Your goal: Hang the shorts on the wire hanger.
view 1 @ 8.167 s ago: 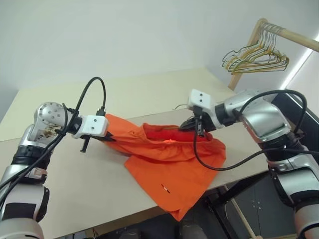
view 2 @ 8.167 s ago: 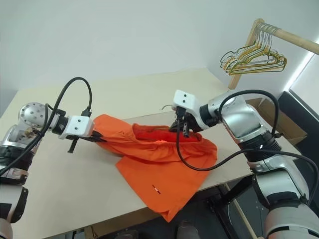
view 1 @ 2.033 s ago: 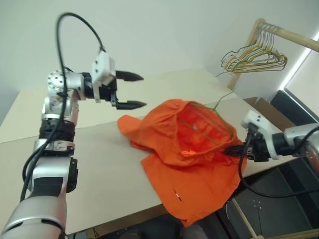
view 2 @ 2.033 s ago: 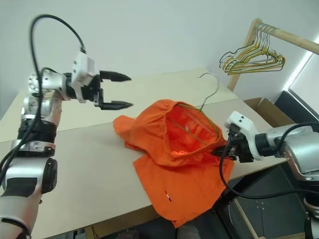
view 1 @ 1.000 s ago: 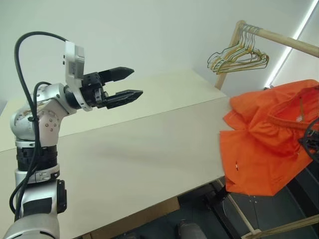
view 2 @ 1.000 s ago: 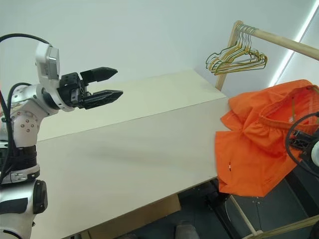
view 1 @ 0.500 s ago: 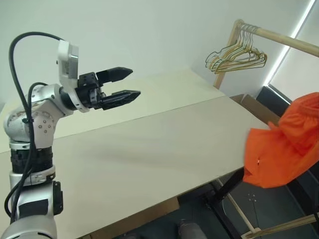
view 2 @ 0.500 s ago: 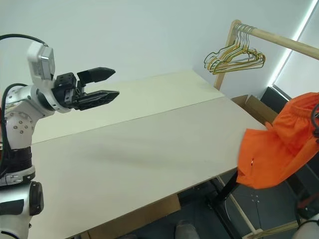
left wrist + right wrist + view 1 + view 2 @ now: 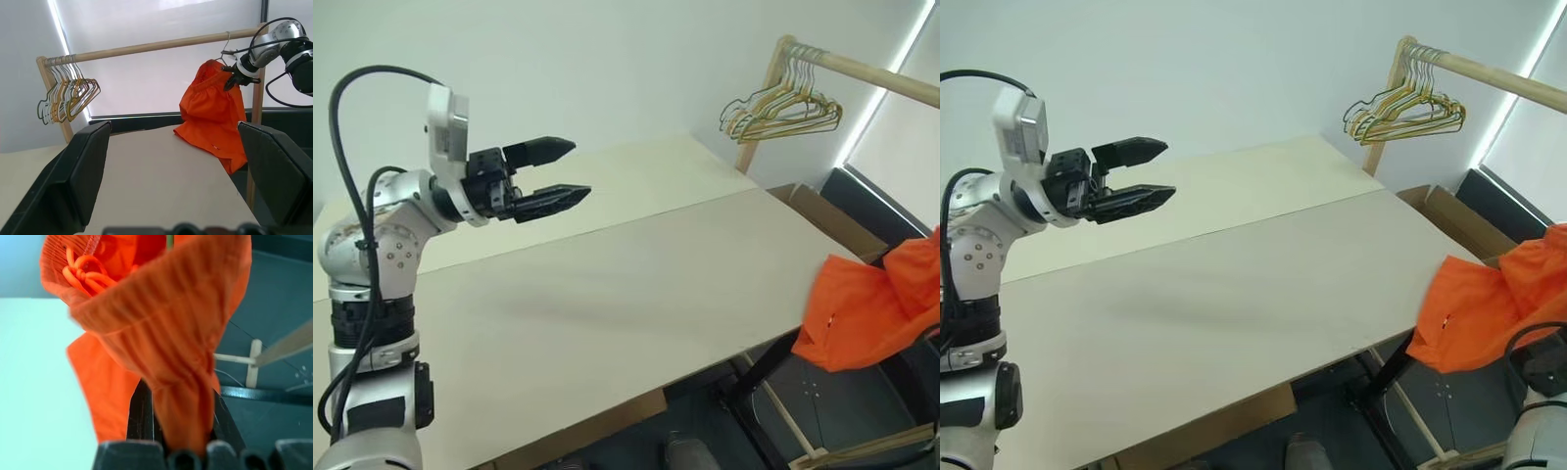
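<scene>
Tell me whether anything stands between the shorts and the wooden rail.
Only the hanger hook does. The right gripper holds the shorts just under the wooden rail, with the wire hanger hook reaching up to it. The bunch of spare hangers hangs at the rail's other end, well apart from the shorts.

The left gripper point(image 9: 560, 171) was held raised at upper left, fingers spread wide. The right gripper point(image 9: 230, 78) was clamped closed, arm outstretched.

Bare lab: plain table point(image 9: 636, 294), wooden clothes rail point(image 9: 862, 70).
</scene>
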`<action>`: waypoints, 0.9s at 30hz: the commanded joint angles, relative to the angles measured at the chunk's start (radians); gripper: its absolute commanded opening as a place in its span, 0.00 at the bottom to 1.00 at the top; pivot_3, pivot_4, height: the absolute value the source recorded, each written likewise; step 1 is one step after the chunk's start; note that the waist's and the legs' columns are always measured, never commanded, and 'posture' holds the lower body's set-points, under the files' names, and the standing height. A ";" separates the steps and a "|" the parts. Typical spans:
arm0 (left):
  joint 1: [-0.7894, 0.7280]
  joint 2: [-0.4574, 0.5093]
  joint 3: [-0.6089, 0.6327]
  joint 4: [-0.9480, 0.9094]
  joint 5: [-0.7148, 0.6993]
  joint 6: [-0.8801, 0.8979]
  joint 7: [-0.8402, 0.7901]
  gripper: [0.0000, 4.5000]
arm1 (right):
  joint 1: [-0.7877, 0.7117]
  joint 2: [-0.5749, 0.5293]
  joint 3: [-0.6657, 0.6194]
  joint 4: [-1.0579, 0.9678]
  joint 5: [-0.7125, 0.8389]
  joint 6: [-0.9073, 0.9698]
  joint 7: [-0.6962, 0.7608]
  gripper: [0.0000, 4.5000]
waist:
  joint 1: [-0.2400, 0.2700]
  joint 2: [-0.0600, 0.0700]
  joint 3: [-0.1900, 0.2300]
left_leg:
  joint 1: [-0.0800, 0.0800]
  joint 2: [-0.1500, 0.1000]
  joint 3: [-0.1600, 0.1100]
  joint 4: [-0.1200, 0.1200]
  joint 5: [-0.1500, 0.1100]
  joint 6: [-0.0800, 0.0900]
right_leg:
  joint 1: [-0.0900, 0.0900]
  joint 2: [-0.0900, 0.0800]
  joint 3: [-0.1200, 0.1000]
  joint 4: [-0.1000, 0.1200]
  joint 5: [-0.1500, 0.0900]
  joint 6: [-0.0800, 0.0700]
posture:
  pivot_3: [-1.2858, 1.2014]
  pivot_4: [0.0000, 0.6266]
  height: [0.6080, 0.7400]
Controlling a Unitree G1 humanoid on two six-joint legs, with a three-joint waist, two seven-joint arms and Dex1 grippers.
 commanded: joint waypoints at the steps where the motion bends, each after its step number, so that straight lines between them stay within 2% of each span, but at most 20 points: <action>1: -0.001 0.018 0.019 -0.037 -0.020 0.005 0.011 1.00 | -0.026 0.011 -0.020 -0.033 -0.059 -0.023 0.030 0.00 | -0.002 0.000 0.000 | 0.000 0.000 0.000 -0.001 0.000 0.000 | 0.000 0.000 0.000 0.000 0.000 0.000 | 0.46 0.00 1.00; 3: 0.000 0.019 0.019 -0.041 -0.023 0.005 0.014 1.00 | -0.027 0.020 -0.022 -0.039 -0.087 -0.025 0.043 0.00 | -0.003 0.000 0.000 | 0.000 0.000 0.001 -0.001 0.000 0.000 | 0.000 0.001 0.001 -0.001 0.000 0.000 | 0.46 0.00 1.00; 6: 0.001 0.020 0.016 -0.045 -0.025 0.003 0.018 1.00 | -0.023 0.033 -0.020 -0.049 -0.123 -0.029 0.068 0.18 | -0.002 0.000 0.000 | 0.000 0.000 0.001 -0.001 0.000 -0.001 | 0.001 0.001 0.001 -0.001 0.000 0.000 | 0.46 0.00 1.00; 16: 0.001 0.023 0.011 -0.050 -0.029 0.001 0.020 1.00 | -0.010 0.075 0.035 -0.153 -0.264 -0.093 0.082 0.95 | -0.001 0.003 0.000 | 0.003 0.000 0.001 -0.001 0.000 -0.001 | 0.000 0.001 0.001 -0.001 0.000 0.001 | 0.46 0.00 1.00; 17: -0.001 0.023 0.010 -0.049 -0.027 0.000 0.020 1.00 | -0.023 0.089 0.032 -0.181 -0.288 -0.111 0.058 0.99 | -0.002 0.003 0.000 | 0.004 0.000 0.001 -0.001 0.000 -0.001 | 0.000 0.001 0.001 -0.001 0.000 0.001 | 0.46 0.00 1.00; 21: -0.007 0.023 0.008 -0.041 -0.024 -0.004 0.018 1.00 | -0.011 0.126 0.113 -0.312 -0.367 -0.207 0.024 0.99 | -0.002 0.006 0.000 | 0.005 0.000 0.002 -0.001 0.000 -0.001 | 0.000 0.001 0.001 0.000 0.000 0.001 | 0.46 0.00 1.00; 27: -0.013 0.021 0.003 -0.029 -0.016 -0.014 0.015 1.00 | 0.047 0.211 0.331 -0.571 -0.478 -0.361 0.013 0.99 | -0.006 0.009 0.000 | 0.009 0.000 0.003 -0.003 0.001 -0.002 | 0.000 0.001 0.003 0.001 -0.001 0.001 | 0.46 0.00 1.00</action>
